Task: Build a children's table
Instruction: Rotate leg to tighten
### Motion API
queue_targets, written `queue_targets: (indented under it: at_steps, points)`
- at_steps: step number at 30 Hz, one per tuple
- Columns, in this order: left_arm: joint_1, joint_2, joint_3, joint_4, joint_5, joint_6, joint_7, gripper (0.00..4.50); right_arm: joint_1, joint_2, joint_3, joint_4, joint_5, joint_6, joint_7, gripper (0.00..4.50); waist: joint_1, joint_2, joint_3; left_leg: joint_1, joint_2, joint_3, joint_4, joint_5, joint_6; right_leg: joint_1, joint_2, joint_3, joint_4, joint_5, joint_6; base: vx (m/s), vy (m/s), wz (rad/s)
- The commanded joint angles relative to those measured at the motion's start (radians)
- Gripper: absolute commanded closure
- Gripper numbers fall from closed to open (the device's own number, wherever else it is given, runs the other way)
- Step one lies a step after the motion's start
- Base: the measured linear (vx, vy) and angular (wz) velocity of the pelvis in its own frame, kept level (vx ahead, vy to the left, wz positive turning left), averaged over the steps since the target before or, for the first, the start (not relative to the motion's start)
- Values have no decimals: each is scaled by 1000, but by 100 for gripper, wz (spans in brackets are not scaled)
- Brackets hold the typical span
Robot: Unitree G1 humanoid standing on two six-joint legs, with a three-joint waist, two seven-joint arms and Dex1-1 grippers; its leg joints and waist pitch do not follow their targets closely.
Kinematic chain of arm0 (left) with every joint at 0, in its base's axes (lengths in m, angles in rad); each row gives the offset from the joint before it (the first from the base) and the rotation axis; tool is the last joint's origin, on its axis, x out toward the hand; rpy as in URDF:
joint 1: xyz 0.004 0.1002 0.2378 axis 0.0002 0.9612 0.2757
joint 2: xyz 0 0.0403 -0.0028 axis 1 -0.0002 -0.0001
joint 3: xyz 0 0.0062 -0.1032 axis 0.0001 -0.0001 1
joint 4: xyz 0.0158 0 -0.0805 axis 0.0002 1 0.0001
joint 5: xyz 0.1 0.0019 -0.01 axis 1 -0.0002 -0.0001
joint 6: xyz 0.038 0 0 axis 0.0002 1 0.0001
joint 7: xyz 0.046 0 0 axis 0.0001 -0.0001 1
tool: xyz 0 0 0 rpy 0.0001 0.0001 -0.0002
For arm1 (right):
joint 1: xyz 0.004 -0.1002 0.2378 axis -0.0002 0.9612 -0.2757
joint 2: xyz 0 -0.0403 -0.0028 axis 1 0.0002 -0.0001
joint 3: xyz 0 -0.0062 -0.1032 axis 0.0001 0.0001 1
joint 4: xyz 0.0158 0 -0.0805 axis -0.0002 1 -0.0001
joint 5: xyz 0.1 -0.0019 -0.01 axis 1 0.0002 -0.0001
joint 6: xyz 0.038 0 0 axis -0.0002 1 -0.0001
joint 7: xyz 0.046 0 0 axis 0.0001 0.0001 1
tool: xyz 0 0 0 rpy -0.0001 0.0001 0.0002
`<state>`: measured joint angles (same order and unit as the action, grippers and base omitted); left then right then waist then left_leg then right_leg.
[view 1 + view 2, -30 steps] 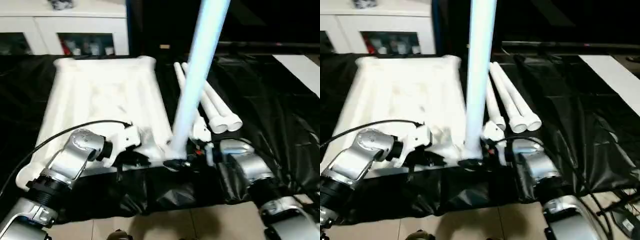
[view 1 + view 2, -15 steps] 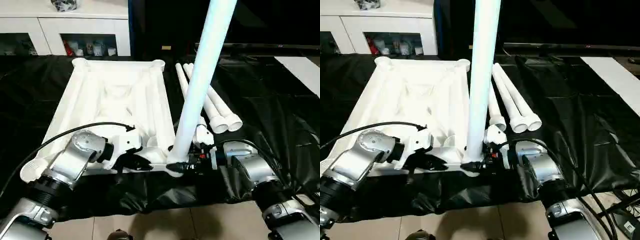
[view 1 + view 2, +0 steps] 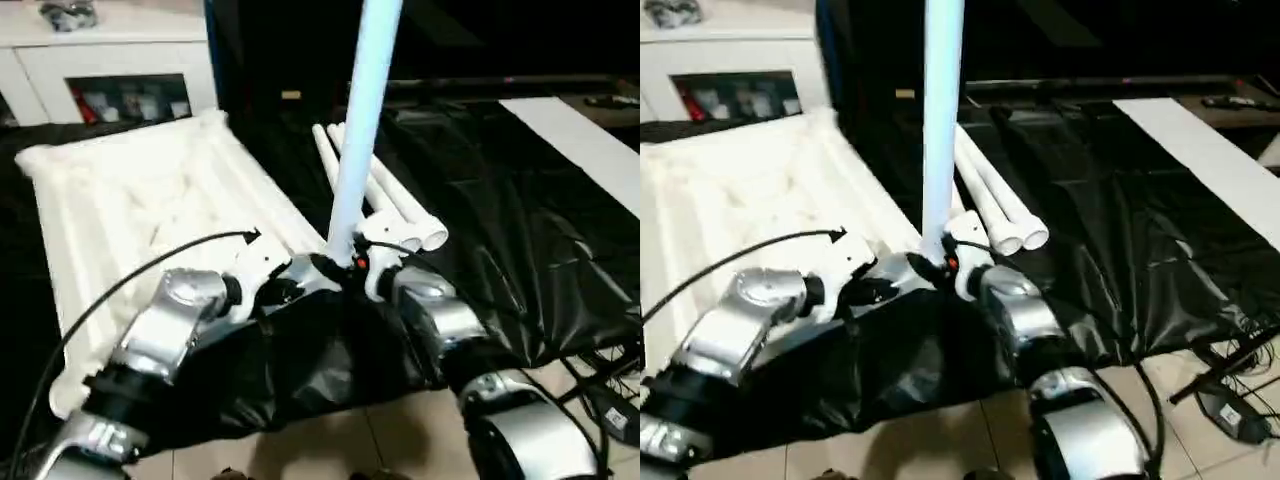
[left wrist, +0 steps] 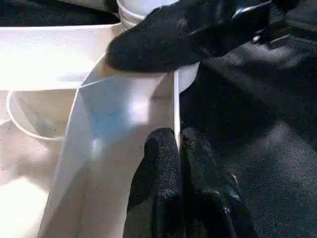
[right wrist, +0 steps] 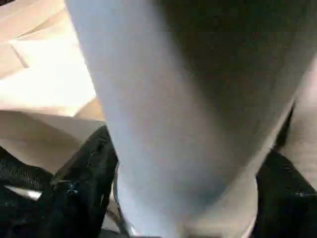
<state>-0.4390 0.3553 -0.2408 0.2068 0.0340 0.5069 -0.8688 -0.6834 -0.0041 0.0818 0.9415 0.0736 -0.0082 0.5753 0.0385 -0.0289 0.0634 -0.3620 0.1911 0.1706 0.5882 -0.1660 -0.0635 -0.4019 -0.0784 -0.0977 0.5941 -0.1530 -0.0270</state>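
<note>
The white table top (image 3: 150, 200) lies upside down on the black-covered surface (image 3: 520, 230), its ribbed underside facing up. The left hand (image 4: 179, 144) sits at the near edge of the top, its two black fingers (image 4: 161, 168) pressed together and pinching the thin white rim (image 4: 176, 99). So that hand is clenched on the top's edge.

Just beyond the left hand, at the near corner socket, one white leg (image 3: 362, 120) stands upright. The right hand (image 3: 350, 268) is at the foot of that leg, close beside the left hand. A black finger (image 4: 188, 34) of the right hand lies against the leg's flared base, and in the right wrist view the leg (image 5: 173, 99) rises close up between dark fingers (image 5: 79, 188). The right hand stands wide around the leg's base, grasping it there.

Past the right hand, farther from the robot, spare white legs (image 3: 385, 195) lie side by side on the surface, flared ends toward the robot, right beside the table top's edge.

A white cabinet (image 3: 110, 70) stands behind the surface; its glass-fronted compartment holds small items, too blurred to name.
</note>
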Motion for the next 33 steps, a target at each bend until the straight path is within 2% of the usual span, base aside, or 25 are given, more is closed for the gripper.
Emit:
queue_targets:
  at_steps: [1, 5, 6, 7, 9, 11, 12, 14, 16, 17, 18, 22, 27, 28, 33]
  points:
    - [-21, -23, -27, -72, -41, -24, -26, 450, 7, 22, 38, 63, -38, 23, -4, 63, 6, 12, -65, 10, 41, -20, -78, -377, -8, 36, -76, 53, -85, -450, -155, 0, 0, 0]
    - [-23, -2, -34, -62, -52, -55, -73, 450, 10, -20, 55, 34, -39, -23, 92, 58, 8, 12, -67, 7, 41, -18, -77, -354, 2, 40, -76, 55, -82, -413, -164, 0, 0, 0]
    - [-25, 6, -34, -55, -59, -64, -96, 450, 15, -34, 62, 21, -39, -33, 141, 58, 11, 20, -69, 8, 41, -17, -75, -346, 5, 40, -75, 56, -78, -391, -172, 0, 0, 0]
    - [-28, 14, -37, -44, -61, -87, -115, 450, 22, -47, 71, 5, -38, -42, 187, 58, 11, 16, -69, 5, 42, -15, -76, -339, 12, 42, -73, 57, -77, -367, -178, 0, 0, 0]
    - [-35, 33, -44, -23, -69, -127, -170, 450, 46, -84, 95, -44, -26, -54, 314, 58, 20, 17, -70, 8, 44, -12, -75, -317, 20, 42, -73, 59, -73, -320, -193, 0, 0, 0]
    - [-36, 36, -45, -20, -71, -132, -179, 450, 49, -89, 98, -51, -23, -54, 332, 58, 26, 16, -71, 9, 44, -11, -75, -309, 25, 43, -73, 59, -70, -307, -199, 0, 0, 0]
    - [-42, 51, -49, -7, -84, -153, -228, 450, 70, -120, 111, -96, 1, -42, 435, 58, 31, 15, -67, 10, 42, -10, -76, -316, 30, 43, -71, 58, -76, -321, -196, 0, 0, 0]
    - [-51, 68, -56, 13, -86, -169, -265, 450, 84, -147, 124, -130, 18, -27, 516, 58, 39, 16, -67, 10, 46, -10, -77, -316, 27, 44, -73, 59, -74, -334, -191, 0, 0, 0]
    - [-54, 73, -58, 19, -85, -173, -274, 450, 87, -154, 128, -137, 22, -24, 535, 58, 47, 19, -66, 15, 49, -10, -79, -341, 14, 39, -73, 59, -77, -367, -187, 0, 0, 0]
    - [-61, 85, -63, 38, -83, -187, -297, 450, 95, -172, 139, -156, 29, -16, 584, 85, 54, 18, -66, 20, 47, -9, -78, -355, 11, 37, -73, 59, -80, -388, -181, 0, 0, 0]
    - [-70, 98, -68, 63, -80, -202, -320, 450, 103, -191, 151, -176, 34, -10, 632, 92, 57, 18, -63, 23, 47, -8, -78, -368, 12, 35, -72, 58, -84, -410, -176, 0, 0, 0]
    - [-91, 131, -81, 122, -74, -233, -391, 450, 122, -229, 182, -233, 35, 27, 732, 120, 61, 17, -64, 20, 49, -12, -80, -371, 3, 37, -75, 58, -84, -436, -166, 0, 0, 0]
    - [-99, 137, -78, 143, -70, -247, -408, 450, 136, -237, 197, -271, 38, 52, 769, 153, 67, 16, -65, 16, 49, -15, -81, -358, -2, 40, -80, 58, -85, -460, -155, 0, 0, 0]
    - [-103, 139, -77, 152, -68, -254, -411, 450, 141, -233, 201, -279, 38, 60, 771, 166, 68, 12, -65, 16, 49, -14, -81, -352, -1, 39, -79, 58, -86, -456, -153, 0, 0, 0]
    - [-104, 134, -69, 161, -78, -264, -404, 450, 141, -198, 185, -254, 29, 56, 692, 172, 68, 14, -65, 16, 49, -14, -81, -348, -4, 38, -80, 57, -82, -444, -163, 0, 0, 0]
